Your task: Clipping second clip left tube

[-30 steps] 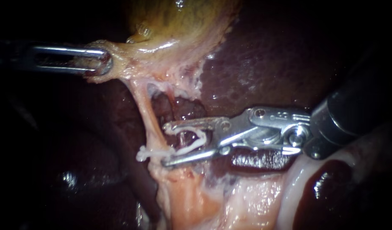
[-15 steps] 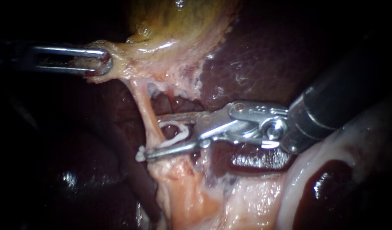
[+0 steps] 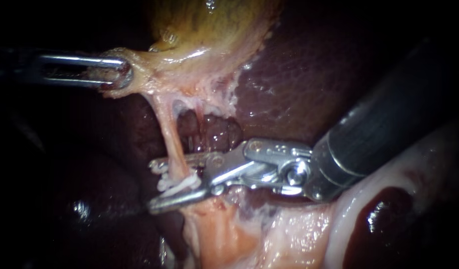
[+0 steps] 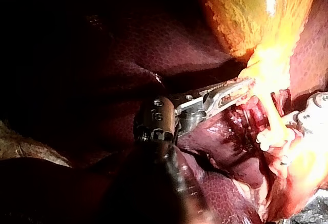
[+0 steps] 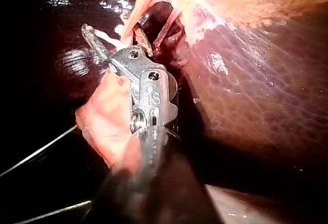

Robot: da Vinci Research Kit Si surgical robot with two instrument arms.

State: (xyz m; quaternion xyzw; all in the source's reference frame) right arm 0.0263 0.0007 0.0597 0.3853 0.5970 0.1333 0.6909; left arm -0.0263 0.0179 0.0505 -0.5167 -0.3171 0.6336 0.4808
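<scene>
Endoscope view: a thin pale pink tube, the left tube, runs down from the pale lower edge of a yellow-green gallbladder to a mass of pink tissue, with dark red-brown liver behind it. Up and to the left of the tube, the slender silver left instrument has its jaws clamped on the gallbladder's pale lower edge, which is drawn out toward that side. The right instrument, a dark shaft with silver jaws, reaches across the tube's lower part. Its jaws stand apart, one above and one below, with the tube passing between them. A small white clip sits across the tube in that gap, just above the lower jaw. Left wrist view: the left instrument has its toothed jaws closed on bright yellow tissue where the tube begins under the gallbladder. A silver part of the right instrument shows just beyond the tube. Right wrist view: the right instrument has the tube running down between its spread jaws. A lump of pale pink tissue lies against the instrument, below the tube.
</scene>
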